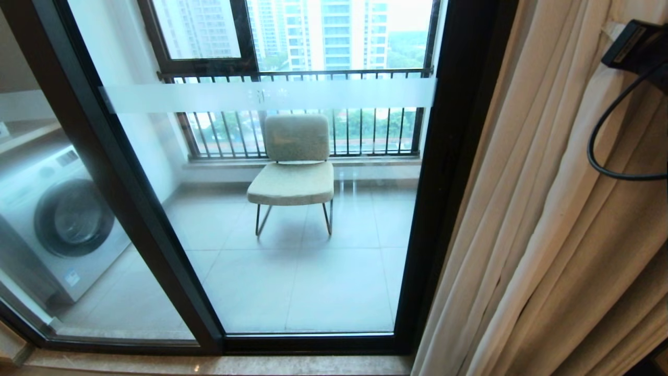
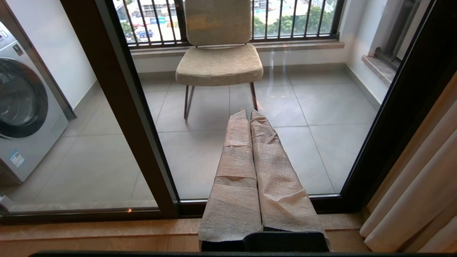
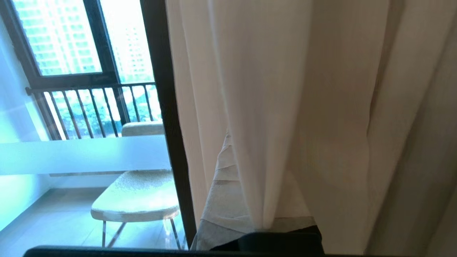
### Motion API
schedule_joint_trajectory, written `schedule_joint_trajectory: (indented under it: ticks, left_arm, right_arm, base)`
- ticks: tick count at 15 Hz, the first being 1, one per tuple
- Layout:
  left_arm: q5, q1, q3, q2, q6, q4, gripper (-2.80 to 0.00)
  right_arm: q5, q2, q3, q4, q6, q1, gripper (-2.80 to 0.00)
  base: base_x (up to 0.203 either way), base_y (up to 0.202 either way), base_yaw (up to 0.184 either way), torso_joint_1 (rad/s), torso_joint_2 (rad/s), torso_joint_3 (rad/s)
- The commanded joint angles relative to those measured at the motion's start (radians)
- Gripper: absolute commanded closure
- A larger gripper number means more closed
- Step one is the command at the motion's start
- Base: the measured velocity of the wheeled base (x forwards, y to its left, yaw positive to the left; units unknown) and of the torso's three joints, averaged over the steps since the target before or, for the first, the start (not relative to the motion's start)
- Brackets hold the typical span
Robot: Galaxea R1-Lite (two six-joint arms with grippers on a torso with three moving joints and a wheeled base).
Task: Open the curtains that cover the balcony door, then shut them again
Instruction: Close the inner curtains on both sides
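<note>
Two glass panels of the door (image 1: 292,224) stood uncovered in the head view, the curtains (image 1: 553,235) bunched at its right edge with part of the right arm (image 1: 639,49) against them, and a chair (image 1: 293,169) and a washer (image 1: 57,219) out on the balcony. From the left wrist, the left pincer (image 2: 250,116) was clenched on nothing, pointing at the glass before the chair. From the right wrist, the right pincer (image 3: 228,150) sat clenched among the curtain folds beside the black frame (image 3: 167,117), cloth draped over it.
</note>
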Motion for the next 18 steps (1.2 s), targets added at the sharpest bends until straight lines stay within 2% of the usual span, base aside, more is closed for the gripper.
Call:
schedule_joint_trajectory:
  ticks: [1, 4, 7, 18]
  left_arm:
    - [-0.001, 0.0, 0.0, 0.0, 0.0, 0.0, 0.0]
    - [-0.001, 0.0, 0.0, 0.0, 0.0, 0.0, 0.0]
    - [-0.001, 0.001, 0.0, 0.0, 0.0, 0.0, 0.0]
    - [-0.001, 0.0, 0.0, 0.0, 0.0, 0.0, 0.0]
  right_arm:
    - [0.002, 0.024, -0.009, -0.034, 0.001, 0.0, 0.0]
    - [-0.001, 0.024, -0.014, -0.034, -0.004, 0.008, 0.0]
    - [-0.031, 0.011, 0.012, -0.037, -0.05, 0.031, 0.0]
    - [-0.036, 0.004, 0.016, -0.034, -0.056, 0.049, 0.0]
  base:
    - [0.0, 0.0, 0.0, 0.0, 0.0, 0.0]
    - [0.0, 0.0, 0.0, 0.0, 0.0, 0.0]
    - [0.0, 0.0, 0.0, 0.0, 0.0, 0.0]
    - [0.0, 0.0, 0.0, 0.0, 0.0, 0.0]
